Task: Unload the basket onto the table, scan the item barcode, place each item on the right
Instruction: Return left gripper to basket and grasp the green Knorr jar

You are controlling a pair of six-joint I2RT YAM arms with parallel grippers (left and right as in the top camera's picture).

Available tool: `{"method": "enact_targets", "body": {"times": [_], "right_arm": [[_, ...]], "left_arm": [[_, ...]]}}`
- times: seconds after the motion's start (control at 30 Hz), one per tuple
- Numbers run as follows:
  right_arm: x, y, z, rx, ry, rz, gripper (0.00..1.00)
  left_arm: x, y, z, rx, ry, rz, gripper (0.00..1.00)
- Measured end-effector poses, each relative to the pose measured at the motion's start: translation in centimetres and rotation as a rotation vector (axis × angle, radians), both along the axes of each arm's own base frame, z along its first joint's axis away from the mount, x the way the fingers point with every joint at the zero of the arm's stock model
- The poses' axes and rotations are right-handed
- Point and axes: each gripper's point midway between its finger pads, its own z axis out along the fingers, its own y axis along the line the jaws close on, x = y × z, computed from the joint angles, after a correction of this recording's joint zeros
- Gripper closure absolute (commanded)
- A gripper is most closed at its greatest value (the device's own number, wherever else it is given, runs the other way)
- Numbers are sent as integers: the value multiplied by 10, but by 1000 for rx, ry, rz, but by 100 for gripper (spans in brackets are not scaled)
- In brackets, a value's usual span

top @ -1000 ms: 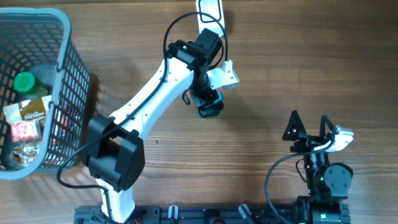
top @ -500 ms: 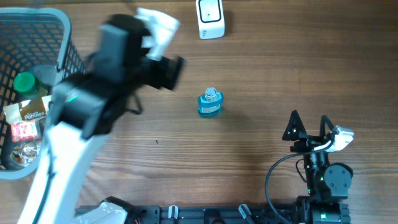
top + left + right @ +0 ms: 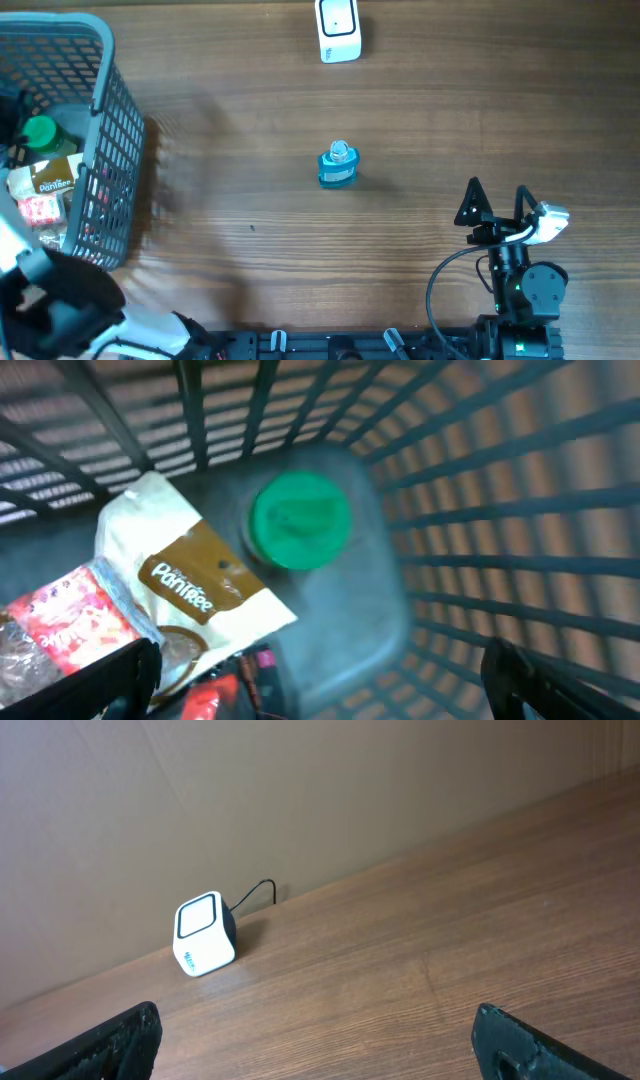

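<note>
Left gripper (image 3: 320,682), jaws spread and empty, hangs over grey plastic mesh basket (image 3: 112,120) above round green lid (image 3: 300,520); right gripper (image 3: 497,205), jaws spread, rests near right; small blue bottle (image 3: 338,166) stands centre.

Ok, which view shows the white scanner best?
The right wrist view: the scanner sits whole, its front window and cable visible. Overhead shows only its top, cut by the frame's edge. The left wrist view looks into the basket and misses it.
</note>
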Motion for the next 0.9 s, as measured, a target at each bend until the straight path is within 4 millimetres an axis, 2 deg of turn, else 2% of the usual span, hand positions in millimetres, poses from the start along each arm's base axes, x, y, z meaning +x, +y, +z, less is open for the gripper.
{"method": "enact_targets", "body": {"times": [0.03, 0.13, 0.27, 0.4, 0.63, 0.9], "right_arm": [[0, 0, 0, 0, 0, 0, 0], [0, 0, 0, 0, 0, 0, 0], [0, 0, 0, 0, 0, 0, 0], [0, 0, 0, 0, 0, 0, 0], [0, 0, 0, 0, 0, 0, 0], [0, 0, 0, 0, 0, 0, 0]], "left_arm": [[2, 4, -13, 8, 39, -11, 0], [16, 22, -36, 112, 120, -65, 0], [28, 26, -71, 163, 233, -119, 0], [38, 26, -79, 207, 259, -134, 0], [51, 30, -79, 243, 230, -138, 0], [53, 29, -133, 171, 306, -157, 0]]}}
